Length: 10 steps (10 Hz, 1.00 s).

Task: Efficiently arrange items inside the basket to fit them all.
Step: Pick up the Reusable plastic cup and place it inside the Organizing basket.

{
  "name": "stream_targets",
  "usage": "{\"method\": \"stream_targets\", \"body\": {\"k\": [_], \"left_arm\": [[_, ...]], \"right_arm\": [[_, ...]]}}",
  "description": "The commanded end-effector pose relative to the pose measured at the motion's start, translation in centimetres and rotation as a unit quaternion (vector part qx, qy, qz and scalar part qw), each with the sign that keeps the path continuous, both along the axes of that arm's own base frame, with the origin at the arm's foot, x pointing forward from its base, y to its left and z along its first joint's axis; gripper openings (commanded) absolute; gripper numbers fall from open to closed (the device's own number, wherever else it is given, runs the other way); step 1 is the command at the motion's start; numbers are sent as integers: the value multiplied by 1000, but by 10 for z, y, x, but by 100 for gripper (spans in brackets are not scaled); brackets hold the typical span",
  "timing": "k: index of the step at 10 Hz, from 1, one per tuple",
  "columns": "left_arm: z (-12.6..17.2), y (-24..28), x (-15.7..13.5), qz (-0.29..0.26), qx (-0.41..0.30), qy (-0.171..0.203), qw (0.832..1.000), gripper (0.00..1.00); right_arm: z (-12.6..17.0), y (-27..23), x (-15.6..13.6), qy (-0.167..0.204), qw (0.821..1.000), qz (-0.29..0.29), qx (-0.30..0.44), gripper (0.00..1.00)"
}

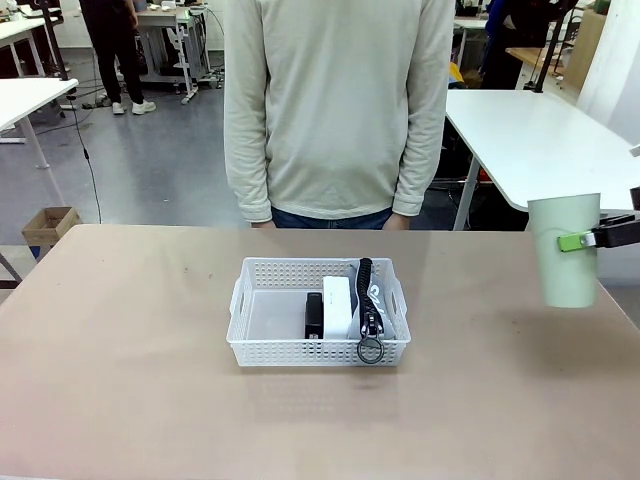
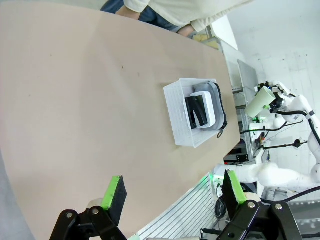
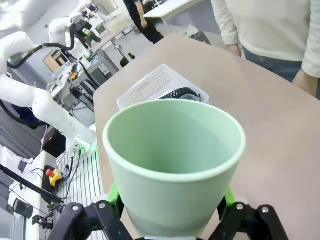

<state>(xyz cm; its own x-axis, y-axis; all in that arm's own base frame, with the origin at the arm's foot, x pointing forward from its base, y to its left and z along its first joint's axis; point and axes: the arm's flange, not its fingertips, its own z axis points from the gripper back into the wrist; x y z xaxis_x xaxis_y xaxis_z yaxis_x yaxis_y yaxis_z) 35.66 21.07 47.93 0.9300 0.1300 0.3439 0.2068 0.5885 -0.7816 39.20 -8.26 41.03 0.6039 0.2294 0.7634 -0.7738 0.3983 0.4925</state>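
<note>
Work surface: tan-brown table (image 1: 120, 330), matte, a few small dark specks. Floor: grey, smooth, cables trailing across it. Furniture: white tables (image 1: 530, 140) at right and at far left (image 1: 25, 100); grey workbench (image 1: 170, 30) at rear. Cardboard box (image 1: 50, 228) on the floor beside the table's left far corner. Light: even, diffuse, indoor.

Black hand (image 2: 172, 192), green pads, seemingly white arms.
</note>
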Motion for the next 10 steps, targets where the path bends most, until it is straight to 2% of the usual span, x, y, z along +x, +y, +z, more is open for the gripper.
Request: {"method": "stream_targets", "body": {"k": [1, 2, 4, 5, 6, 7, 8, 9, 10], "left_arm": [[1, 0, -3, -3, 1, 1, 1000, 100], [1, 0, -3, -3, 1, 1, 1000, 100], [1, 0, -3, -3, 1, 1, 1000, 100], [1, 0, -3, -3, 1, 1, 1000, 100], [1, 0, -3, -3, 1, 1, 1000, 100], [1, 0, -3, -3, 1, 1, 1000, 100], [1, 0, -3, -3, 1, 1, 1000, 100], [1, 0, -3, -3, 1, 1, 1000, 100], [1, 0, -3, -3, 1, 1, 1000, 100]], "right_arm": [[-3, 1, -6, 8, 1000, -6, 2, 87], [-2, 18, -1, 15, 1000, -9, -25, 87], [67, 82, 5, -6, 997, 2, -74, 87], [99, 126, 5, -23, 993, 30, -112, 87], [115, 167, 6, -18, 988, 42, -148, 87], [126, 209, 5, -7, 984, 29, -178, 87], [135, 250, 6, 17, 979, -11, -204, 87], [142, 294, 6, 58, 977, -41, -203, 87], [141, 346, 1, 82, 969, -70, -222, 87]]}}
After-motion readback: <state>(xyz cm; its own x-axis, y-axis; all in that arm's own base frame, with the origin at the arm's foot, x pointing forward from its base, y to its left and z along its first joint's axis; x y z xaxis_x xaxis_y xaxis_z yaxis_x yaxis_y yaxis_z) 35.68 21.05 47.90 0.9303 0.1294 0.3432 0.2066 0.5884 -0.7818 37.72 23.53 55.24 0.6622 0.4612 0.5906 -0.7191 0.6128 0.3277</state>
